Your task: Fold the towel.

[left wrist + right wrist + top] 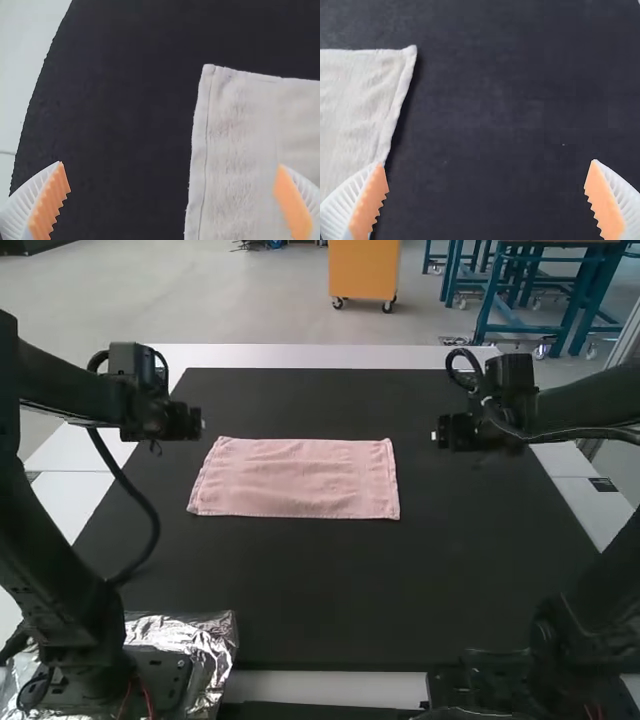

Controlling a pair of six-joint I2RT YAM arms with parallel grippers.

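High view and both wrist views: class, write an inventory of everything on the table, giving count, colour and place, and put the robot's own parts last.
Towel: one, pink, lying flat toward the mat's far side, left of its middle
Mat: one, black, under the towel
Table: one, white, under the mat
Foil: one crinkled patch, silver, by the left arm's base
Left arm: one, black, at the high view's left
Right arm: one, black, at its right
Left end effector: one, white ribbed fingers with orange pads, open, near the towel's left end
Right end effector: one, same colours, open, near its right end
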